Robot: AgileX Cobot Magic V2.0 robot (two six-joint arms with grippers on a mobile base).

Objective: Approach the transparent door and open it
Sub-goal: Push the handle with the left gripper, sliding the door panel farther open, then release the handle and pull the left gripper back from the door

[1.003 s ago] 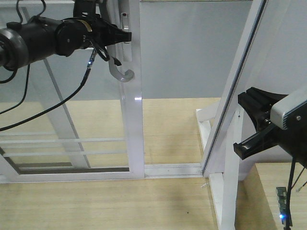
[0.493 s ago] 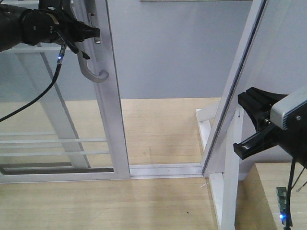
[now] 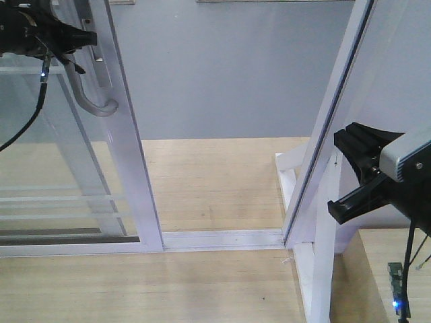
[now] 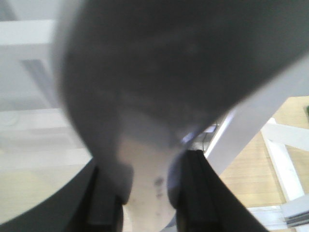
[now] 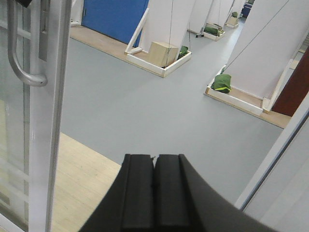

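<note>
Left black hand (image 3: 84,42) clamped on curved grey metal handle (image 3: 91,101) of white-framed transparent glass sliding door (image 3: 128,168), slid toward left edge of doorway. Right black hand (image 5: 154,191) pressed closed, empty.

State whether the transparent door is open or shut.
Open: the transparent door stands well left of the jamb, with grey floor visible through the gap.

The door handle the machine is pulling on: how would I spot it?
Look at the tall glass sliding door on the left of the front view. On its white upright edge hangs a curved grey metal handle, hooked at the bottom, with the left tool at its top. Nothing else on the frame is curved metal.
</note>
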